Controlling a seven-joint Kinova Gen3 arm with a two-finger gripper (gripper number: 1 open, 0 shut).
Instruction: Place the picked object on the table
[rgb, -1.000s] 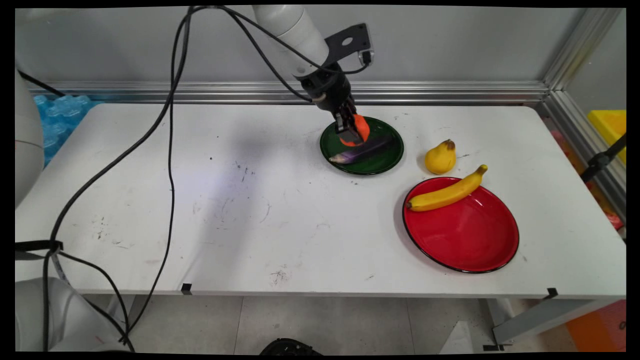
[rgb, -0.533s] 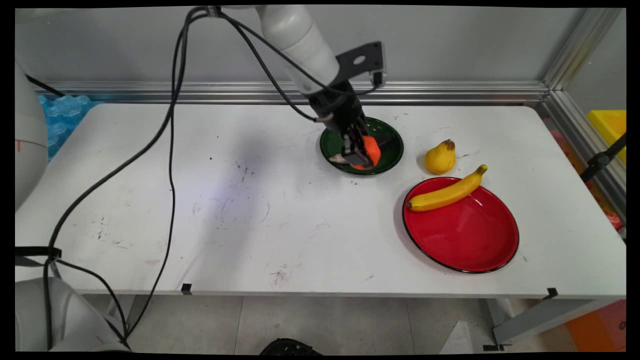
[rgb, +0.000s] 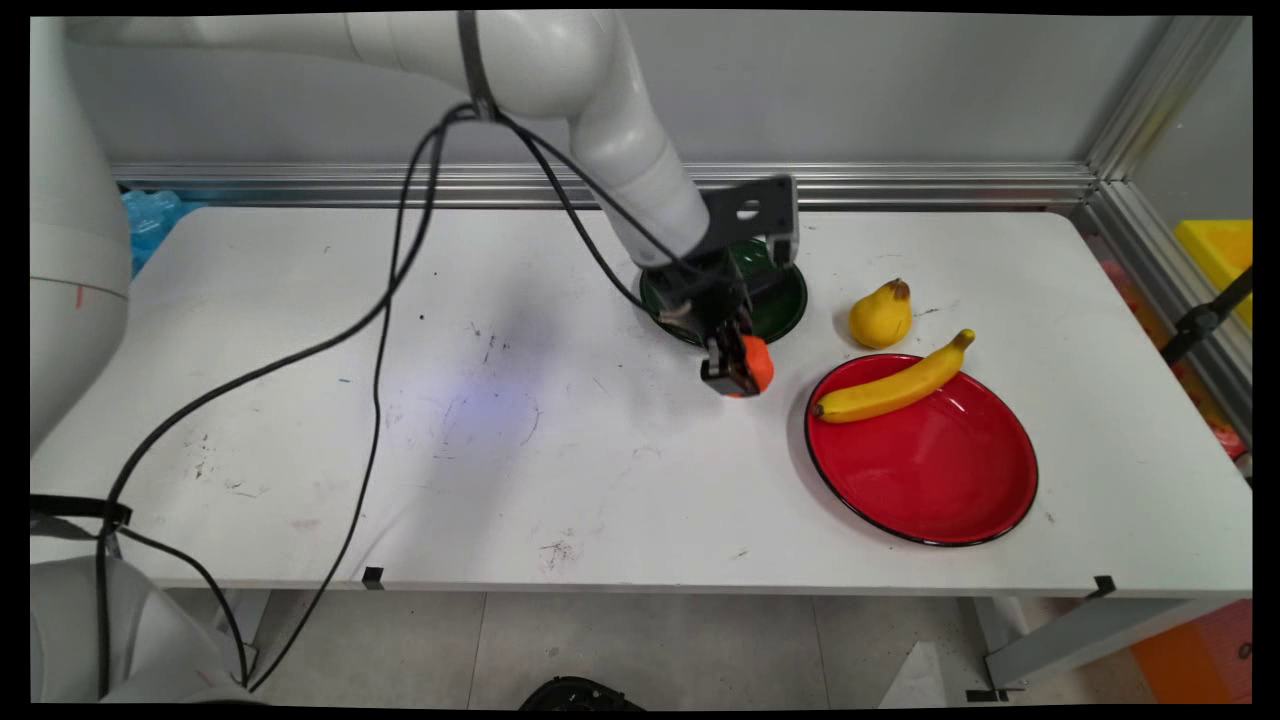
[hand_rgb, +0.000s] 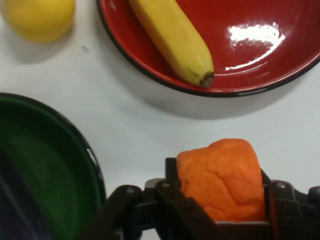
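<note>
The gripper (rgb: 737, 372) squeezes a lumpy orange piece of toy food (hand_rgb: 222, 177) over the white table (rgb: 560, 450), between the green plate (hand_rgb: 45, 165) and red plate (hand_rgb: 260, 75). It looks soft and light, so its middle seems the best place to hold.

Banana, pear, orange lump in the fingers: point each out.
banana (rgb: 893, 385), main view, middle of its body.
pear (rgb: 880, 318), main view, its round belly.
orange lump (hand_rgb: 222, 177), hand view, its front face between the fingers.

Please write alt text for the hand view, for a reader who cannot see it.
The black gripper holds an orange lump above the white table. Beyond lies a red plate with a banana; a green plate sits left.
</note>
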